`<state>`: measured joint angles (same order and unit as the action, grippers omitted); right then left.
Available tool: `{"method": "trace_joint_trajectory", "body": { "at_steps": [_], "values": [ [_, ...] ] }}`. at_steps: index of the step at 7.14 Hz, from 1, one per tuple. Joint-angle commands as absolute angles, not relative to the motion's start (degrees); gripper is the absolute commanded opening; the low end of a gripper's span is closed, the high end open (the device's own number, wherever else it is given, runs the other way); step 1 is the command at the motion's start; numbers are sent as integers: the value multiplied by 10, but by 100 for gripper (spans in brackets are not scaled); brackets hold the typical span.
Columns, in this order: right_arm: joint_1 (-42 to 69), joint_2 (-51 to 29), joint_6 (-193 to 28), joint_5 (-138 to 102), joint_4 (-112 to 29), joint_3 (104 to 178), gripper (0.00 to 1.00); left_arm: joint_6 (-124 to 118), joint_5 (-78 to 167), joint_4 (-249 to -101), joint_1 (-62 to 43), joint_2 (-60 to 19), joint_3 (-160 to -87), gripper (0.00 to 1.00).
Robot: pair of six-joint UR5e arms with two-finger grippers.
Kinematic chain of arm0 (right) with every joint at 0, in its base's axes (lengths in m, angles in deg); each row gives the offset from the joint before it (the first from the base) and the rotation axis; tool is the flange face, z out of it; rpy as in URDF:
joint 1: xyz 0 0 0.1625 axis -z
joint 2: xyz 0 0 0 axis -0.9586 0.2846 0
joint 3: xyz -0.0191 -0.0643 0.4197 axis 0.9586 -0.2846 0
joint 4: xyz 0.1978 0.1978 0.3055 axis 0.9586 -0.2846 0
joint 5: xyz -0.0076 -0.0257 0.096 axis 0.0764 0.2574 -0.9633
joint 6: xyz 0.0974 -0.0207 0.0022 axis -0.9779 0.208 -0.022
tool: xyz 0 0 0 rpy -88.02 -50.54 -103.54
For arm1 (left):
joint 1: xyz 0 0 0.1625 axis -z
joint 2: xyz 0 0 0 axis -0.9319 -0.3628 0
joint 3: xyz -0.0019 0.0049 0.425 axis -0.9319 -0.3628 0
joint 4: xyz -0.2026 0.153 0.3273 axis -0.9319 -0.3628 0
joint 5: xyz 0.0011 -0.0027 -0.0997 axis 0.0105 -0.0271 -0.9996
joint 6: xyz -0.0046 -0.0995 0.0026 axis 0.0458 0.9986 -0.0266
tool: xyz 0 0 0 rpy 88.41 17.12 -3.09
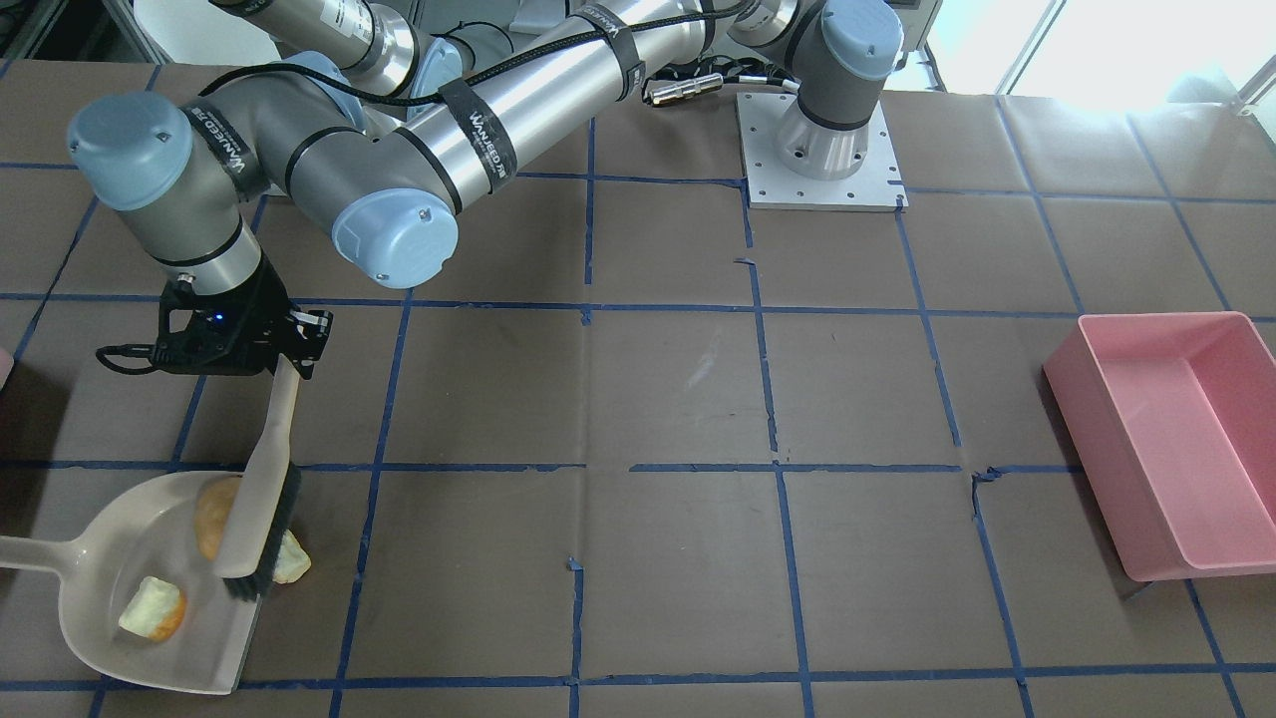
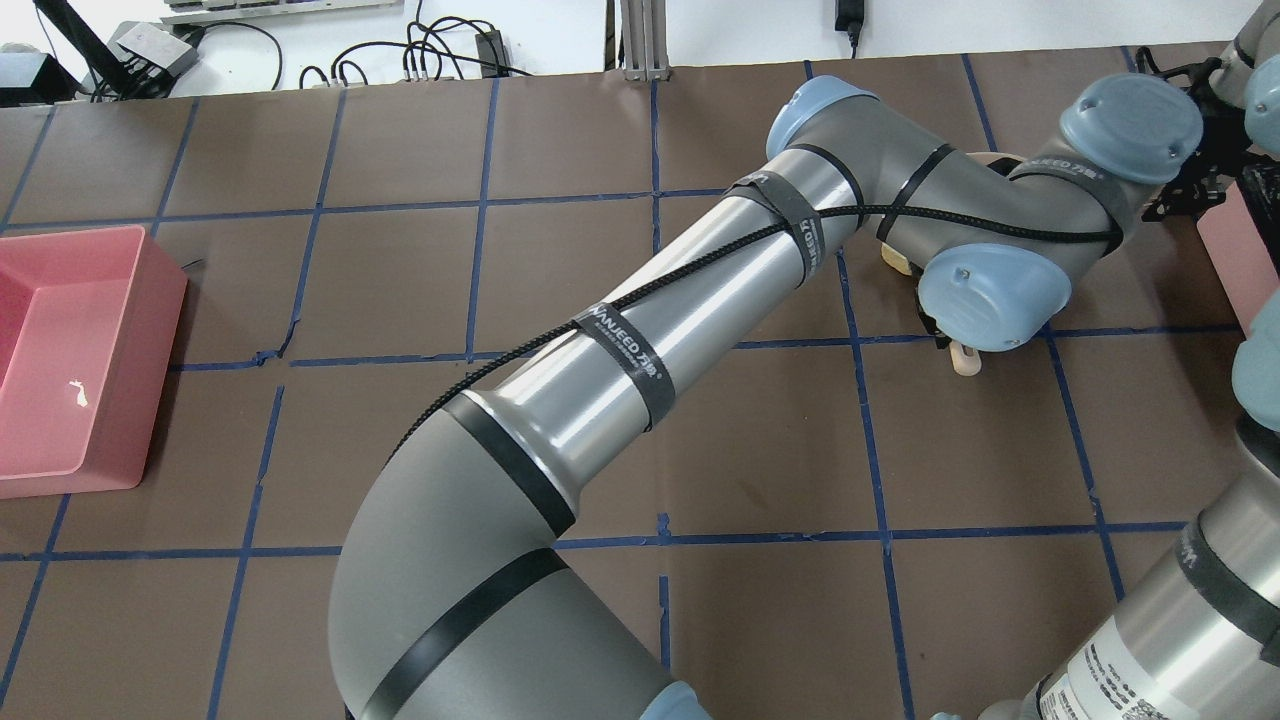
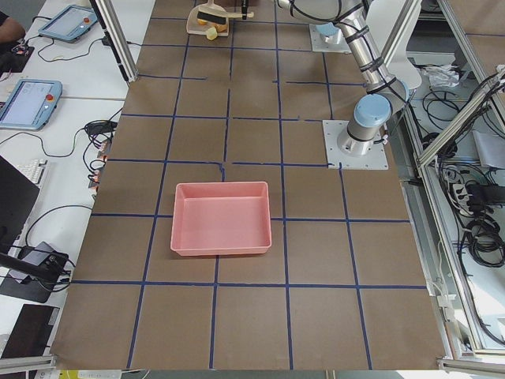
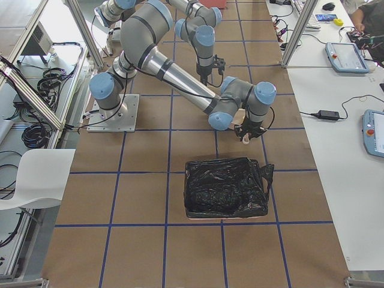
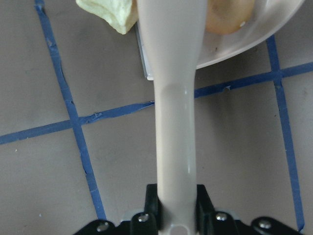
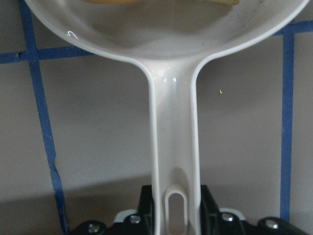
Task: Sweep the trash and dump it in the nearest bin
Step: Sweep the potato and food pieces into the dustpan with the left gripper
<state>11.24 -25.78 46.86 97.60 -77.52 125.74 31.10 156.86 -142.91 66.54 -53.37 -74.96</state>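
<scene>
Left fingers [image 5: 152,208] clamp the brush [image 1: 261,479], head toward the dustpan [image 1: 100,558]. Right fingers [image 6: 146,205] clamp the pan's handle; the brush half-hides 1 core [image 1: 294,563].

In the front-facing view the pale beige hand brush with black bristles [image 1: 261,499] is covering part of the brown potato-like lump [image 1: 207,519], and its bristles are hiding part of one pale yellow apple-core piece [image 1: 293,561]. The beige plastic dustpan [image 1: 100,548] is losing the end of its handle to the left edge, where the pale pink bin [image 1: 4,367] is showing only as a sliver. Overhead, the left arm's silver forearm [image 2: 680,310] is blocking most of the dustpan and all but one piece of the trash. In both wrist views the lower edge is cropping the jaws of the left gripper [image 5: 176,203] and the right gripper [image 6: 176,205]. From the left side the trash is appearing small but still distinct.
</scene>
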Motion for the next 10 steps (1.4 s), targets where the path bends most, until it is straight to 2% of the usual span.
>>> {"method": "trace_joint_trajectory", "body": {
  "at_steps": [1, 3, 5, 10],
  "values": [
    [112, -258, 468, 976, -775, 1258, 0, 399, 1559, -1430, 655, -535, -771, 0],
    [112, -257, 467, 976, -775, 1258, 0, 504, 1532, -1423, 655, -542, -786, 0],
    [112, -258, 467, 976, -775, 1258, 0, 486, 1526, -1375, 655, -574, -779, 0],
    [111, -258, 465, 976, -775, 1258, 0, 215, 1464, -1324, 666, -594, -757, 0]
  ]
}}
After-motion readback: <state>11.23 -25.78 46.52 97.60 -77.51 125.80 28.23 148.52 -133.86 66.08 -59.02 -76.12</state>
